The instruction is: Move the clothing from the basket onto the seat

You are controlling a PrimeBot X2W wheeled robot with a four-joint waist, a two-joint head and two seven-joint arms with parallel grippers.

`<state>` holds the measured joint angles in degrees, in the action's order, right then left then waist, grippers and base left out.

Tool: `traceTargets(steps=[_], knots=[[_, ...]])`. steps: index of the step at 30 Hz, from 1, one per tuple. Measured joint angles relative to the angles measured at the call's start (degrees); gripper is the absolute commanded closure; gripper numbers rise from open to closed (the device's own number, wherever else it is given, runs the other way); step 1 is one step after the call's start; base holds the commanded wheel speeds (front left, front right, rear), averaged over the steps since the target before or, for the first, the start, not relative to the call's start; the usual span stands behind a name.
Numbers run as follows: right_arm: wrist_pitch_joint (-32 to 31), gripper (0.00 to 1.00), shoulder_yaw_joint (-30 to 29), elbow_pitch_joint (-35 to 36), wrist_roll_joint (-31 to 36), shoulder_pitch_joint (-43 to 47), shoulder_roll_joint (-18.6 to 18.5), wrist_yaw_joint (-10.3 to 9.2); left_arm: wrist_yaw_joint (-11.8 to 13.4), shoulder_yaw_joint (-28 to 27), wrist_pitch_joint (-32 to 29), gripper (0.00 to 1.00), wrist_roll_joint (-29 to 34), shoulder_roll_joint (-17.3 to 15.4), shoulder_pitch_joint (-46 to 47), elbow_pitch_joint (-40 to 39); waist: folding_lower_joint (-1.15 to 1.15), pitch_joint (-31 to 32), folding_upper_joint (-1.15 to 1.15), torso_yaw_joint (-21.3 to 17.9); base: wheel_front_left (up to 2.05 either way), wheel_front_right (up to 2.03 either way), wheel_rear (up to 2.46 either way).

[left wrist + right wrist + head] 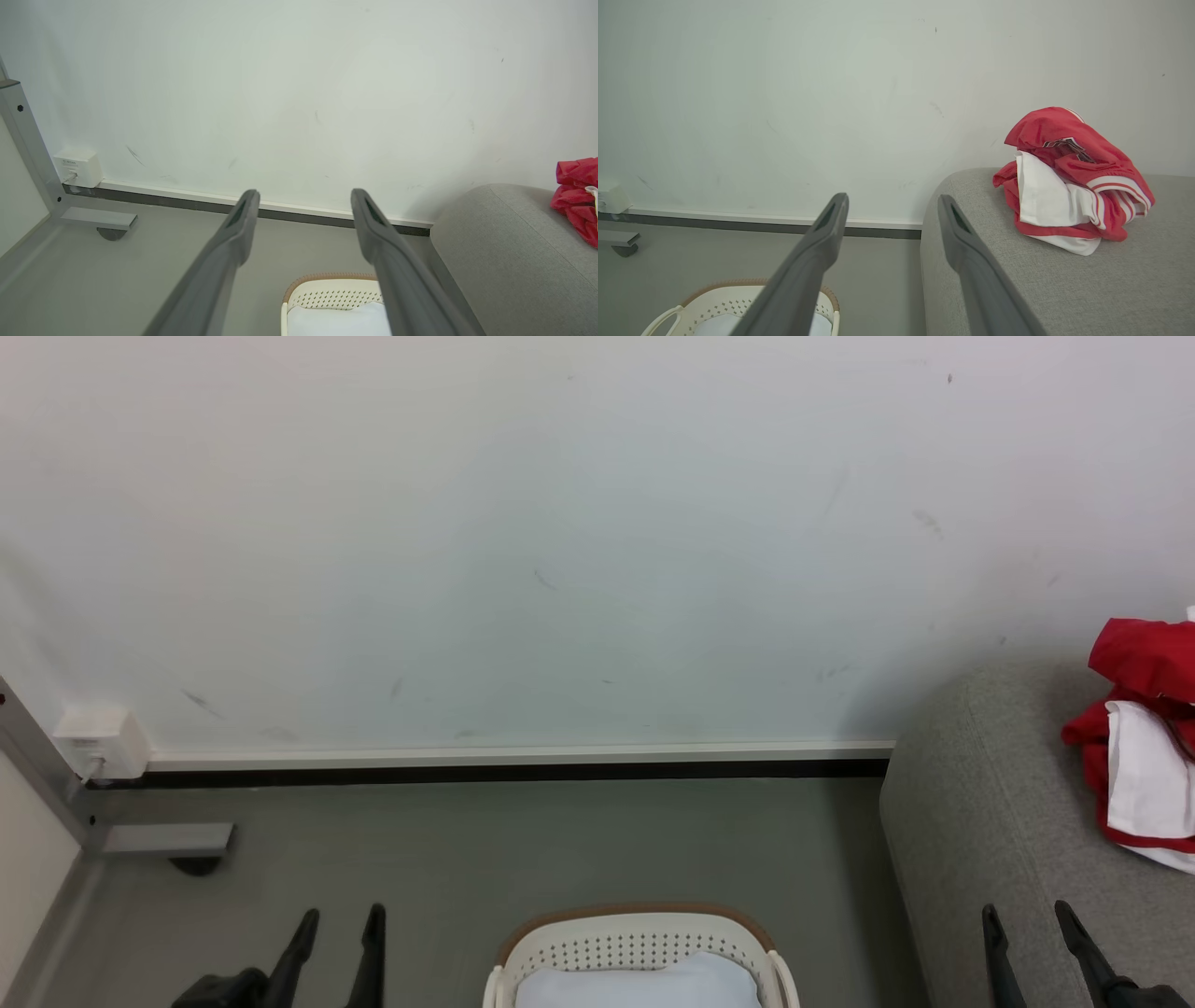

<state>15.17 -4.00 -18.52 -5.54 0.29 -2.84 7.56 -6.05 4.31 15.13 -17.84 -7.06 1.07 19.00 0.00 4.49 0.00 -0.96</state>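
Red and white clothing lies bunched in a heap on the light grey seat at the right. The white basket with a brown rim stands on the floor at bottom centre; a pale blue pad lies inside it. My left gripper is open and empty, left of the basket. My right gripper is open and empty over the seat's near corner, short of the heap.
A white wall with a dark skirting strip runs behind. At the left stand a grey metal frame leg with a caster and a white wall socket box. Grey floor lies between the basket and the wall.
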Motion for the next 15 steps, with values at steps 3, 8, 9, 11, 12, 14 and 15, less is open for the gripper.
traceTargets(steps=[3,8,9,11,12,14,15], knots=[[0.0,0.0,0.21,-0.11,-0.14,-0.02,0.0,0.0,-0.44,-0.34,0.0,0.0,0.21,0.33,0.1,0.13,0.0,-0.07,0.0,-0.2,0.0,0.0,0.0],[0.0,0.0,0.57,-0.34,-0.55,-0.03,0.0,0.0,-0.7,-0.69,0.0,0.0,0.49,0.66,0.17,0.42,0.0,-0.13,0.0,-0.56,0.0,0.0,0.0],[0.0,0.0,0.65,-0.35,-0.58,-0.04,0.0,0.0,-0.94,-0.59,0.0,0.0,0.49,0.68,0.23,0.44,0.0,-0.16,0.0,-0.62,0.0,0.0,0.0],[0.0,1.0,0.67,-1.03,-0.59,0.12,0.14,0.01,-0.98,-0.35,-0.01,1.0,0.44,0.91,-0.15,1.09,0.0,-0.17,0.0,-0.66,0.0,0.0,0.0],[-0.01,1.0,0.65,-1.59,-0.59,0.25,0.26,0.01,-0.98,-0.24,-0.02,1.0,0.42,1.12,-0.54,1.57,0.0,-0.17,0.0,-0.67,0.0,0.0,0.0],[-0.04,1.0,0.65,-2.54,-0.59,0.69,0.65,0.01,-0.98,-0.05,-0.07,1.0,0.34,1.41,-1.31,2.59,0.01,-0.17,0.0,-0.68,0.0,0.0,0.0],[-0.04,1.0,0.65,-3.02,-0.6,1.02,0.85,0.01,-0.98,-0.01,-0.09,1.0,0.25,1.54,-1.65,3.08,0.01,-0.18,0.0,-0.68,0.0,0.0,0.0]])
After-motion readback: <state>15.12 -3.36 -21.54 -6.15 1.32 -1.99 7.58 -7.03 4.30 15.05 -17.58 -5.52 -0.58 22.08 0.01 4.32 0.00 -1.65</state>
